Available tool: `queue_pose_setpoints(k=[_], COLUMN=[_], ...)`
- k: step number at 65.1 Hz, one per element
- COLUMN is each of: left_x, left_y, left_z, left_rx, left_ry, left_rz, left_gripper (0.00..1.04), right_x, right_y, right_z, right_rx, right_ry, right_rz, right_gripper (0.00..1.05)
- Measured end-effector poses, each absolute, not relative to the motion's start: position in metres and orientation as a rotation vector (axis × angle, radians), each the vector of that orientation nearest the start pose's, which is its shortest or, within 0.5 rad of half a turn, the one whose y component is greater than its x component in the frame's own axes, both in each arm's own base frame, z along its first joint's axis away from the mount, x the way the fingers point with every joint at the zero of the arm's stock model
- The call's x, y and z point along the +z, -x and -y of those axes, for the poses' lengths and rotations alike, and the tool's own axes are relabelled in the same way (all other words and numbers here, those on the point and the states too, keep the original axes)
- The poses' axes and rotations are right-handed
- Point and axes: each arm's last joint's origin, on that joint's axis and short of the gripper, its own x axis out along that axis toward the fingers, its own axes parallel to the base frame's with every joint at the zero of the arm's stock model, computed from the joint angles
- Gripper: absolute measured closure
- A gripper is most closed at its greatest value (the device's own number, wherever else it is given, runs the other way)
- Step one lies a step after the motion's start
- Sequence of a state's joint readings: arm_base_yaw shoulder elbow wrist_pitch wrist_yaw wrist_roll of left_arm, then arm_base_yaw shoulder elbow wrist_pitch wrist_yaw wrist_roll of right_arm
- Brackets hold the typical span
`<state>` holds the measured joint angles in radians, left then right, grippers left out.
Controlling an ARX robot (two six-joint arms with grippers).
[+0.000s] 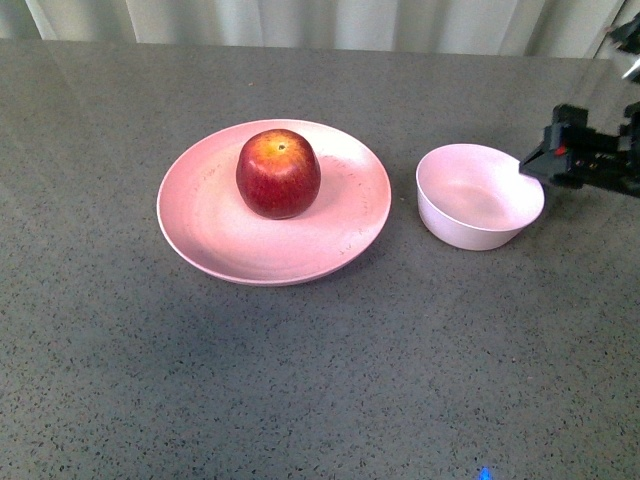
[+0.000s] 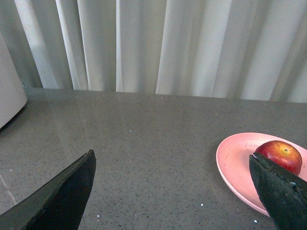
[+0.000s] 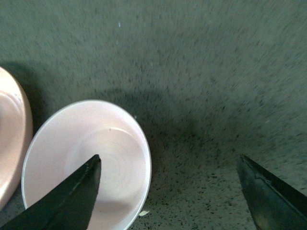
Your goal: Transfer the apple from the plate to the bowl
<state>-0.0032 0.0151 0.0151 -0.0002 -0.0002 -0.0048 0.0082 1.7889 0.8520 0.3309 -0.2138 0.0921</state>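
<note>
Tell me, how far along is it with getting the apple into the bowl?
Nothing is done yet: the apple sits on the plate and the bowl is empty. In hand: the right pincer hangs open by the bowl, holding nothing; the left pincer is open too, off beside the plate. Remaining: grasp, lift, carry, drop.

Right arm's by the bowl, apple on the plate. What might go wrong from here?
1. The open right gripper hangs close to the bowl rim; swinging toward the apple may knock the bowl.
2. The apple is round and glossy; it may roll on the plate or slip when gripped.
3. The bowl looks only somewhat wider than the apple, so an off-centre drop could bounce out.
</note>
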Motion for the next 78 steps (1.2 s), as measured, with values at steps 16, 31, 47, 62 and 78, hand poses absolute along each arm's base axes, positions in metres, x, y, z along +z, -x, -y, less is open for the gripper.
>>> queue_pose_setpoints(k=[16,31,47,62,78], left_x=[0.167,0.167,0.167,0.167,0.167], left_y=[-0.098,-0.098,-0.098,-0.098,-0.098], left_z=[0.0,0.0,0.0,0.0,0.0], left_rx=[-0.003,-0.003,-0.003,-0.003,-0.003], left_ry=[0.005,0.005,0.005,0.005,0.005], left_rz=[0.0,0.0,0.0,0.0,0.0], left_gripper=[0.09,0.09,0.09,0.09,0.09], right_x=[0.189,0.182,0.18,0.171,0.162], right_y=[-0.298,-0.267,-0.223,-0.19,-0.166], right_z=[0.016,0.017,0.002,0.0,0.0], right_rx=[0.136,-0.003,-0.007,-0.001,-0.002], right_ry=[-0.193,-0.057,-0.013,-0.004,-0.004], right_rz=[-0.423,-0.105,-0.002,-0.003,-0.015], right_gripper=[0.09,0.32,0.74,1.03,1.03])
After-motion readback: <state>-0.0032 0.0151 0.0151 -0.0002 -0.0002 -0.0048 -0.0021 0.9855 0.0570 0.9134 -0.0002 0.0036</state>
